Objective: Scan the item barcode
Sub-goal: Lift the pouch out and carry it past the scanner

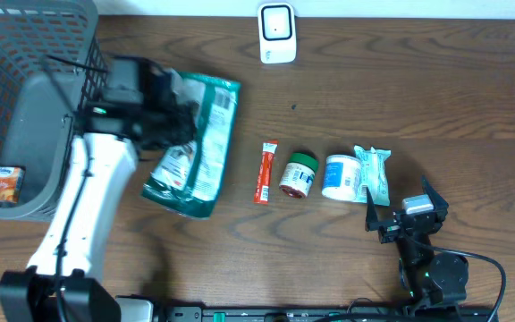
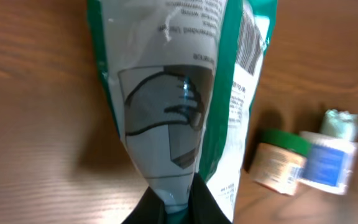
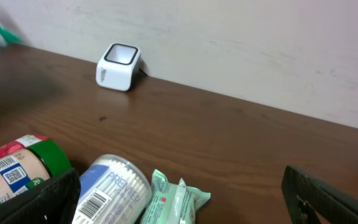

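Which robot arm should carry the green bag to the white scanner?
Left. The left gripper is already shut on the green bag. The right gripper sits open and empty by the wipes pack.

My overhead looks straight down on the table [image 1: 418, 89]. Left wrist sits close above the bag [image 2: 166, 93], right wrist low facing the scanner [image 3: 118, 65]; all show the jar [image 1: 299, 174].

The left arm [image 1: 83, 192] is white with black wrist; right arm [image 1: 423, 255] and fingers [image 3: 36, 199] seem black.
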Robot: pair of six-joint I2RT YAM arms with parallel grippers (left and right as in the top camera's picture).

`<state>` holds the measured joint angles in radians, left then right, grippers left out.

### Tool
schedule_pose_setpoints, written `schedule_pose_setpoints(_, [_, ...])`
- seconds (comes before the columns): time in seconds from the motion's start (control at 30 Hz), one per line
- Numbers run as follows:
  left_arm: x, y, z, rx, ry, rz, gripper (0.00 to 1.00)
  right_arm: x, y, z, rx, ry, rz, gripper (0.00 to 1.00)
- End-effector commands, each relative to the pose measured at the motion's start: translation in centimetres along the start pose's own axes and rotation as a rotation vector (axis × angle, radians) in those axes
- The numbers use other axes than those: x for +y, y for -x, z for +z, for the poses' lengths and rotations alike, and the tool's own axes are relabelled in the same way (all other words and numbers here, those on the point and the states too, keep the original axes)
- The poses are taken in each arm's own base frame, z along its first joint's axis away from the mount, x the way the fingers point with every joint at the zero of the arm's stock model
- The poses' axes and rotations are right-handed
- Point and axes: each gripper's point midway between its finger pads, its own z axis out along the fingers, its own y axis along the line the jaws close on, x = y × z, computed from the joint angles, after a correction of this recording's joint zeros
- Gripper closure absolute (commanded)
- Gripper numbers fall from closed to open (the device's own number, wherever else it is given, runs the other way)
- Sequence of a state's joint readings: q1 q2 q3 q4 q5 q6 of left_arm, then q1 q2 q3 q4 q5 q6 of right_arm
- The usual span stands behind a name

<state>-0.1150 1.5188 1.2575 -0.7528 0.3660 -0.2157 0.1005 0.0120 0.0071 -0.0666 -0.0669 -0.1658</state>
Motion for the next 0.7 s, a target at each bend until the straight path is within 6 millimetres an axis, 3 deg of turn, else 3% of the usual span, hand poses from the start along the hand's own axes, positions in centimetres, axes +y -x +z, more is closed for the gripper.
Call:
schedule_pose_setpoints(0.0, [1.1,-1.7,2.8,-0.019,0.112,-0.089,0.93,0.2,0.0,0.0,-0.001,0.007,0.0,0.01])
schedule_pose_setpoints(0.17, [0.9,-3.0,6.0,-0.094,0.158,-0.061,0.93,0.2,0.0,0.0,-0.001,0.007,0.0,0.01])
schedule_pose_setpoints(0.37, [1.2,-3.7,7.7,-0.168,0.212,-0.001,0.93,0.2,0.0,0.0,-0.001,0.007,0.0,0.01])
schedule_pose_setpoints(0.67, [0.1,-7.1,11.1,-0.072,0.195,0.025,0.93,0.2,0.0,0.0,-0.001,0.007,0.0,0.01])
